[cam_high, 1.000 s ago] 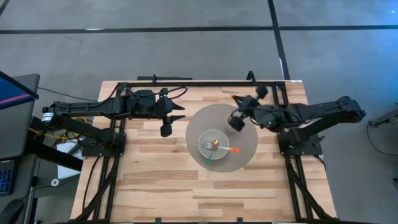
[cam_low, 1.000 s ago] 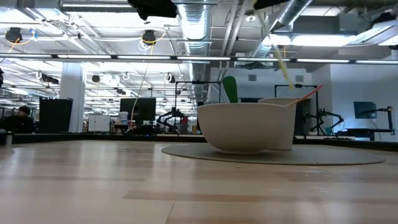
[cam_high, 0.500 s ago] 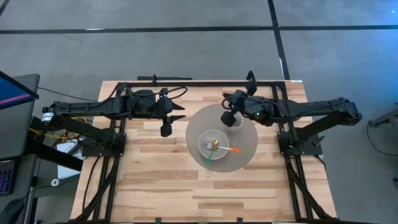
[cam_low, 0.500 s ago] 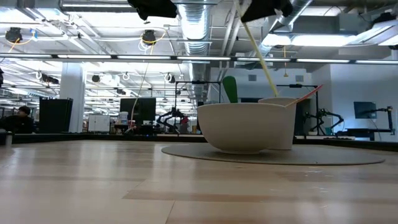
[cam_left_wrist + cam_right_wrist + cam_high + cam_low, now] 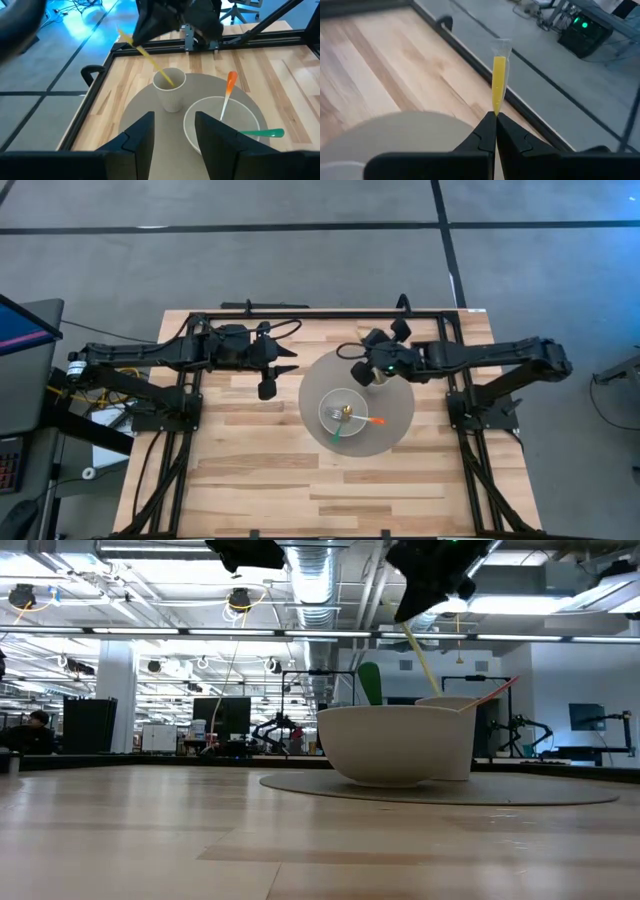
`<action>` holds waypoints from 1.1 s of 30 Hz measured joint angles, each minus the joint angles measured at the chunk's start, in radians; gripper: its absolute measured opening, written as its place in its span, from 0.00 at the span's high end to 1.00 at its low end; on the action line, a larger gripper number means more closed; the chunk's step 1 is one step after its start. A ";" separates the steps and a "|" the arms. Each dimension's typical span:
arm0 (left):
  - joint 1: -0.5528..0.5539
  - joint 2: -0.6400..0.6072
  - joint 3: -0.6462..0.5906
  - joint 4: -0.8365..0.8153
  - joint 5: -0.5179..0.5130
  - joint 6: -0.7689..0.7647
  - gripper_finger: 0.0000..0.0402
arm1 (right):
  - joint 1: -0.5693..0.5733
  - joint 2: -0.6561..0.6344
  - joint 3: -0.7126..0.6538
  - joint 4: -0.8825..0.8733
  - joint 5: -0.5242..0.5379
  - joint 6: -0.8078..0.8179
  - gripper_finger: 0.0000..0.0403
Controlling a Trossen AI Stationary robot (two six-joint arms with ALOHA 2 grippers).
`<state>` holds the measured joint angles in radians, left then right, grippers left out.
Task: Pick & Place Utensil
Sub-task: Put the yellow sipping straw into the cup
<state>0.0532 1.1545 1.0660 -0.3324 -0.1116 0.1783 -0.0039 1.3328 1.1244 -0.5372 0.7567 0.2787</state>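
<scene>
A yellow utensil (image 5: pixel 150 60) slants down into a white paper cup (image 5: pixel 170 91) on a round grey mat (image 5: pixel 392 428). My right gripper (image 5: pixel 368 370) hovers above the cup, shut on the utensil; the low view shows that gripper (image 5: pixel 420 605) high over the cup (image 5: pixel 447 735). Beside the cup a white bowl (image 5: pixel 240 112) holds an orange utensil (image 5: pixel 228 92) and a green one (image 5: pixel 260 133), both leaning on its rim. My left gripper (image 5: pixel 175 145) waits open, left of the mat. My right gripper pinches the yellow utensil's upper part (image 5: pixel 496 107) between its two shut fingers, which lie across it; a short yellow and clear end (image 5: pixel 500 55) sticks out beyond them. It comes from the table's right, slanting down. The utensil is tilted, its lower end (image 5: pixel 430 685) inside the cup.
The mat, bowl (image 5: pixel 343 415) and cup sit at mid-table, toward the right. A black frame rail (image 5: pixel 300 313) runs along the far edge. Bare wood (image 5: pixel 270 480) lies near and to the left. The low view shows a room behind.
My right gripper has moved toward the table's left edge and down over the cup. The yellow utensil, first hanging above the cup, has come down at a slant, and its lower end now reaches into the cup.
</scene>
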 joint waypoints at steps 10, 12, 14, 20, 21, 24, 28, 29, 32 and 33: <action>0.000 0.000 0.000 0.000 0.000 0.000 0.64 | 0.011 0.055 0.000 -0.031 -0.063 -0.019 0.99; 0.000 0.000 0.000 0.001 0.000 0.000 0.64 | 0.012 0.054 0.000 -0.034 -0.076 -0.024 0.99; 0.000 0.000 0.000 0.000 0.000 0.000 0.64 | 0.012 0.041 0.000 -0.044 -0.080 -0.024 0.99; 0.000 0.000 0.000 0.000 0.000 -0.003 0.64 | 0.007 0.025 0.000 -0.052 -0.079 -0.018 0.99; 0.000 0.000 0.000 0.000 0.000 -0.003 0.64 | 0.007 0.025 0.000 -0.057 -0.079 -0.037 0.99; 0.000 0.000 0.000 0.000 0.000 -0.003 0.64 | 0.007 0.028 0.000 -0.051 -0.078 -0.096 1.00; 0.000 0.000 0.000 0.000 0.000 -0.003 0.64 | 0.007 0.030 0.000 -0.054 -0.079 -0.048 1.00; 0.000 0.000 0.000 0.000 0.000 -0.003 0.64 | 0.007 0.030 0.000 -0.054 -0.081 -0.039 1.00; 0.000 0.000 0.000 0.000 0.000 -0.003 0.64 | 0.007 0.030 0.000 -0.054 -0.102 -0.045 0.99; 0.000 0.000 0.000 0.000 0.000 -0.003 0.64 | 0.007 0.030 0.000 -0.054 -0.103 -0.045 0.99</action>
<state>0.0532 1.1545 1.0660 -0.3321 -0.1116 0.1749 0.0032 1.3624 1.1248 -0.5917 0.6540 0.2335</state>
